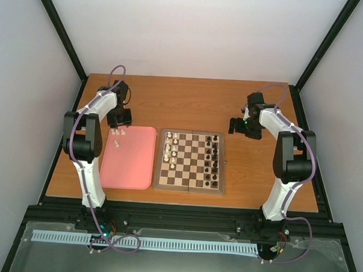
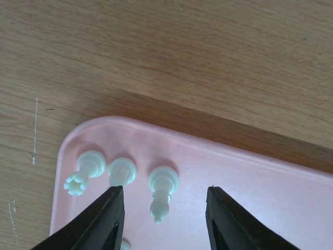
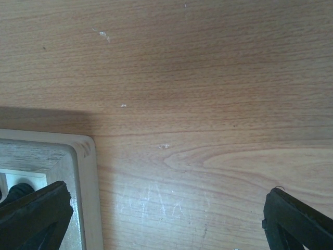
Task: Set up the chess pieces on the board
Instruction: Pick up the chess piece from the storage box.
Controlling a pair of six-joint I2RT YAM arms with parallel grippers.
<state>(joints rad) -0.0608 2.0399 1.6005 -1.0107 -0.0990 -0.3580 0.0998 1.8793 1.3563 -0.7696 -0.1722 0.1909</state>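
White arms (image 1: 90, 177) with black joints; purple cables (image 1: 119, 66); black jaws.

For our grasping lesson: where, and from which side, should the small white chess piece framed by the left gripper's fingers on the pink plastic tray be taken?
Likely its slim neck above the wide round base, coming straight down from above: the small white chess piece stands upright, with another white piece close beside it.
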